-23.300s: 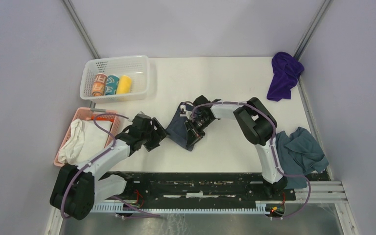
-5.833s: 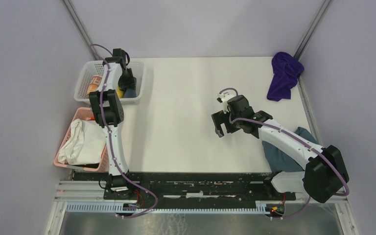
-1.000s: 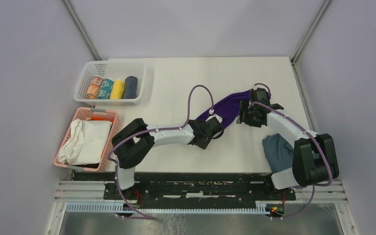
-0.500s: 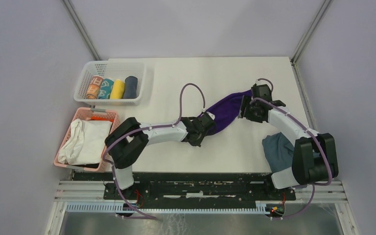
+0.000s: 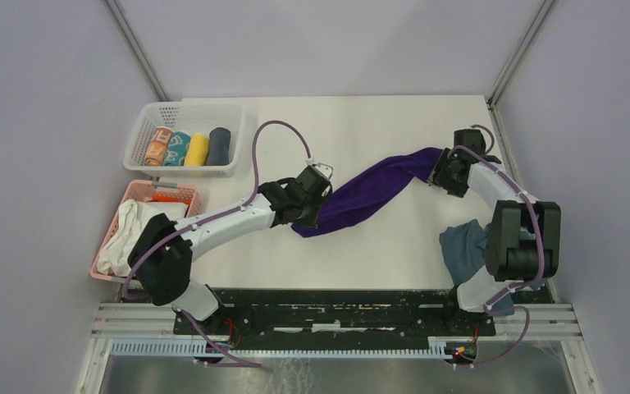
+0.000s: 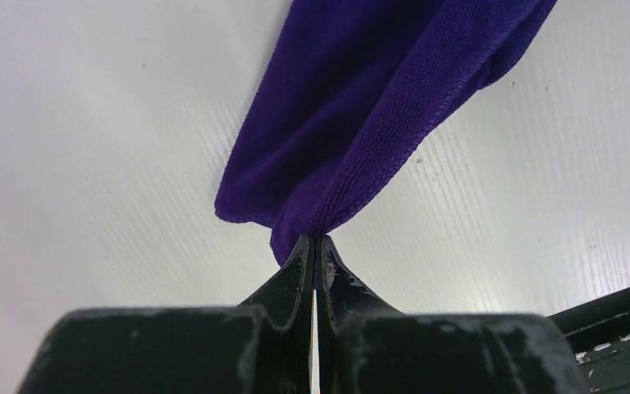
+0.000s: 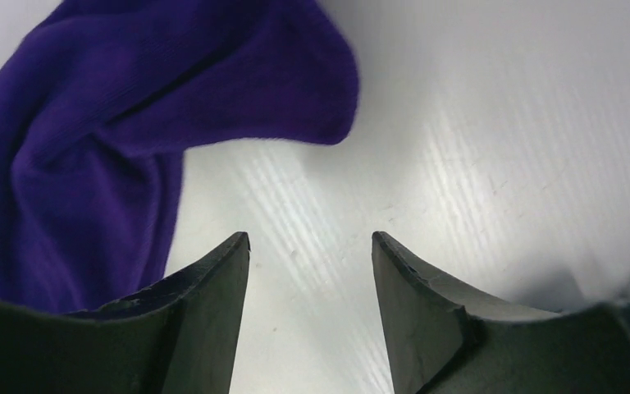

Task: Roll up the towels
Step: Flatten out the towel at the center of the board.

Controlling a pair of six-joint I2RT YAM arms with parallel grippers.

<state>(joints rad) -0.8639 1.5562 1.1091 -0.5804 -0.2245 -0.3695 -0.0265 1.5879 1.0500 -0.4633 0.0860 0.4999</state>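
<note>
The purple towel (image 5: 369,187) lies stretched in a long twisted band across the middle of the white table (image 5: 361,123). My left gripper (image 5: 316,212) is shut on its near-left end. In the left wrist view the jaws (image 6: 313,240) pinch a bunched corner and the towel (image 6: 377,98) runs away from them. My right gripper (image 5: 443,171) is open at the towel's far-right end. In the right wrist view bare table shows between the fingers (image 7: 310,236), and the towel (image 7: 131,107) lies just beyond the left finger. A dark slate-grey towel (image 5: 219,146) sits rolled in the white basket.
The white basket (image 5: 189,110) at the back left holds several rolled towels. A pink basket (image 5: 134,195) in front of it holds a white cloth (image 5: 143,234). A blue-grey cloth heap (image 5: 463,249) lies at the right, partly behind my right arm.
My left gripper has shut on the purple towel's end and pulled it left. My right gripper has moved right and back, and the towel now lies stretched longer.
</note>
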